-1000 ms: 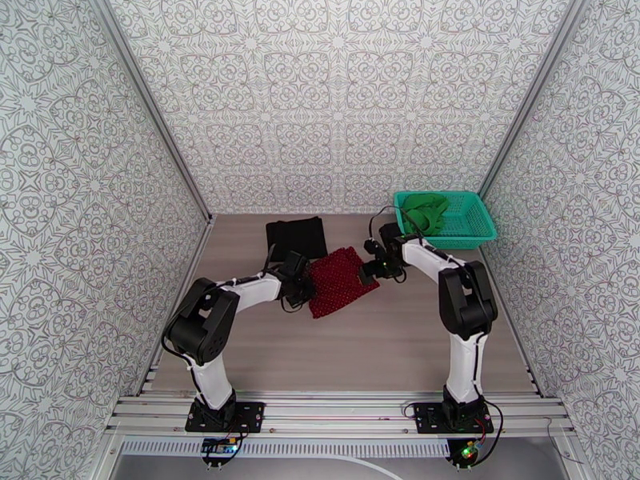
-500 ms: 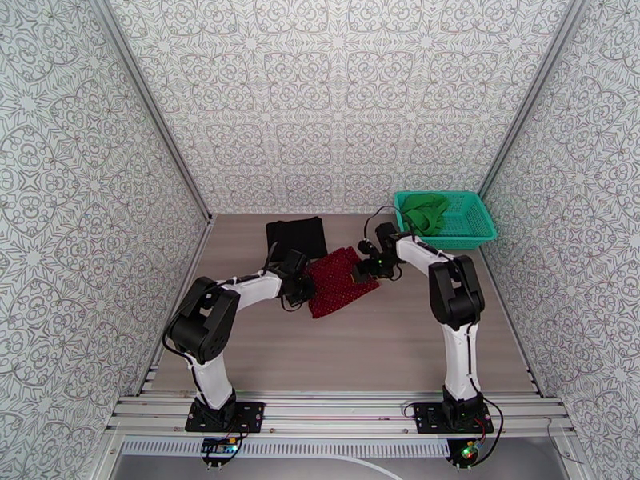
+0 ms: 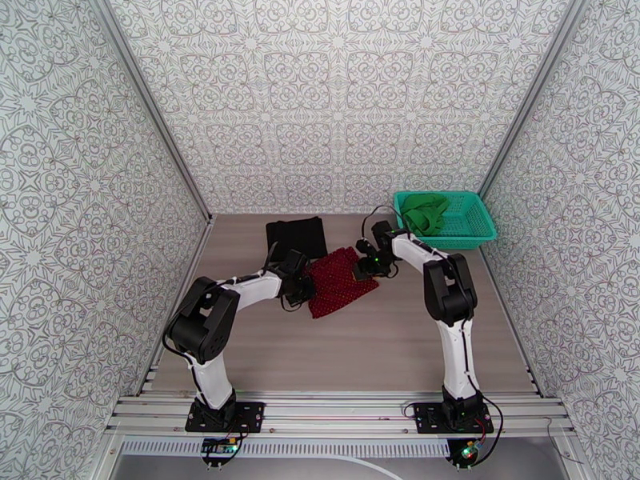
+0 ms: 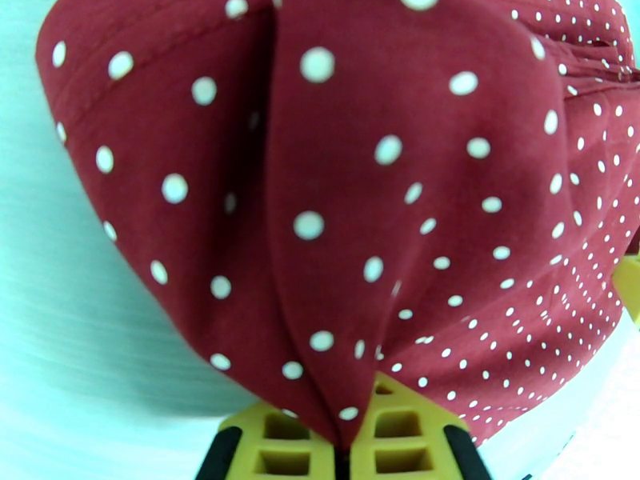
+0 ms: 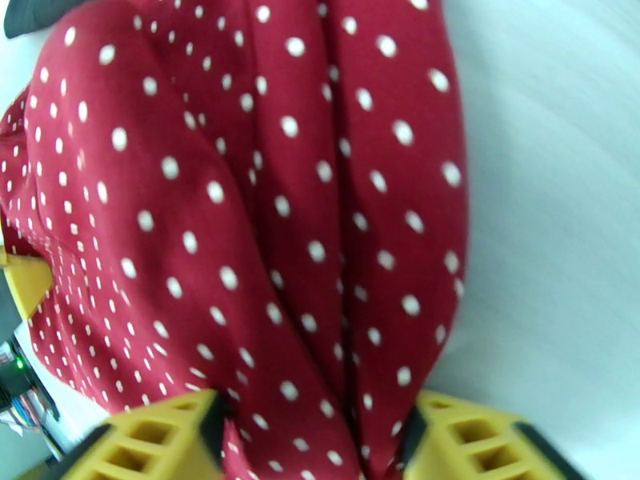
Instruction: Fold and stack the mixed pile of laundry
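Frontward, bare table point(image 3: 384, 346) (dotted cloth point(image 3: 340, 283) beyond)

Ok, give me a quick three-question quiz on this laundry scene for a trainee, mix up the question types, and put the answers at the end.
1. True or false: the green garment lies in the teal basket.
2. Which garment is pinched in the left gripper? A: black garment. B: dark red dotted garment. C: green garment.
3. How many garments lie on the table outside the basket?

Key: 1 true; 2 B; 3 two.
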